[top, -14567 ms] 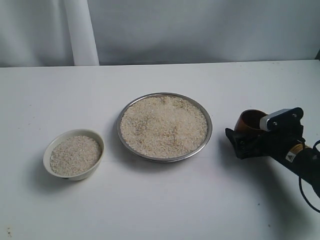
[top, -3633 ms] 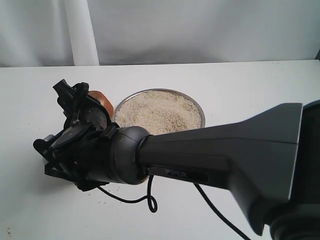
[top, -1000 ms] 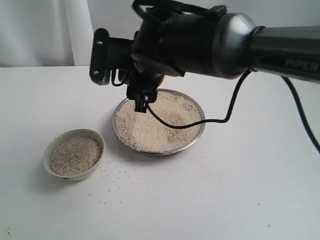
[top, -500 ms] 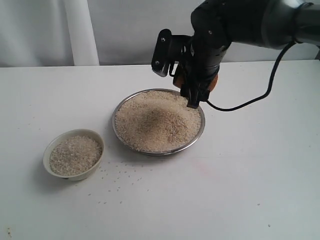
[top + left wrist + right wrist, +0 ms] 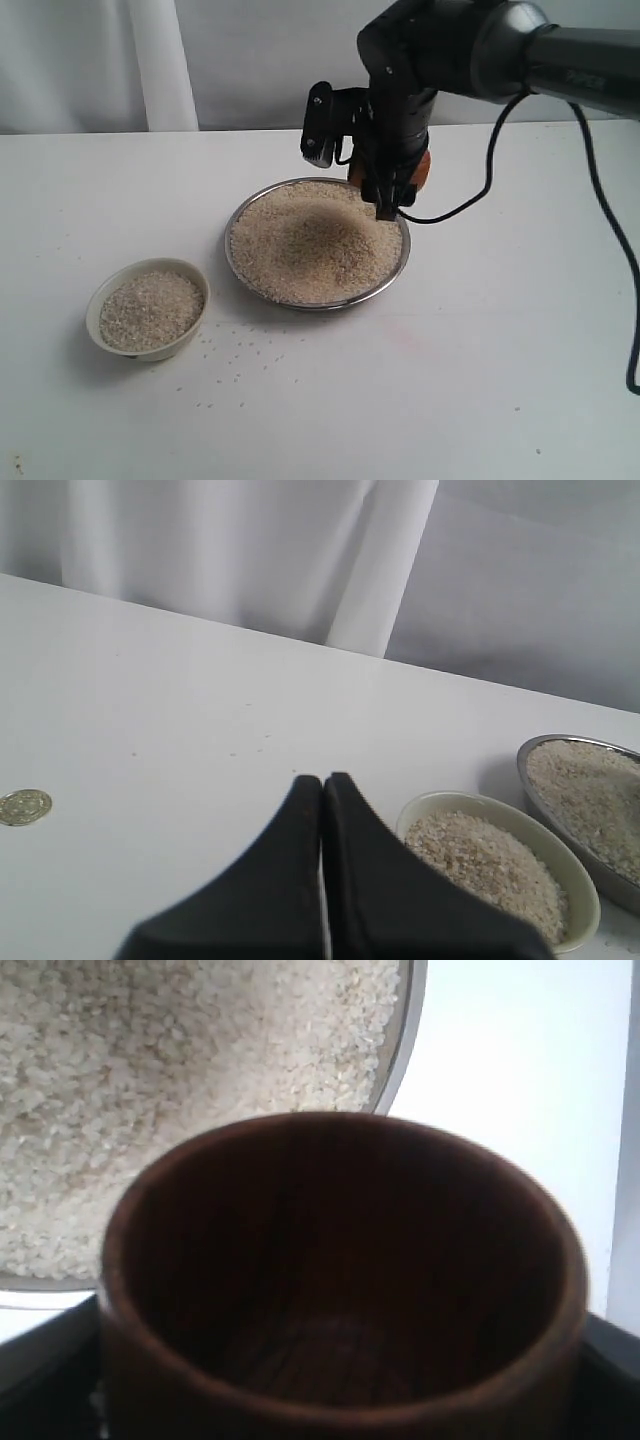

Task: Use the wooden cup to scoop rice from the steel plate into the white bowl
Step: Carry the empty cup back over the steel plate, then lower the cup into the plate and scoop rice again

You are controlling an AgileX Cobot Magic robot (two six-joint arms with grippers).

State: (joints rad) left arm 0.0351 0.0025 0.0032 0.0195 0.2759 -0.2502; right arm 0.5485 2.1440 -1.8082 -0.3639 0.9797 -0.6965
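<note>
Jaws of your left gripper (image 5: 322,780) pressed together, empty, beside the small cream-white bowl (image 5: 147,263), part filled with off-white raw rice (image 5: 150,310). Beyond it, the wide shiny steel plate (image 5: 318,305), heaped. At its far right rim your right gripper (image 5: 392,192) clamps the glossy reddish-brown wooden cup (image 5: 340,1260), empty, mouth toward the grains. Step in hand: scooping. Next, probably: drive the lip into the heap, then tip upright.

The steel plate (image 5: 318,306) is shiny, smooth metal; the wooden cup (image 5: 340,1260) – grained, faintly glossy wood; white bowl (image 5: 160,351) smooth; rice (image 5: 310,245) – matt, granular.
</note>
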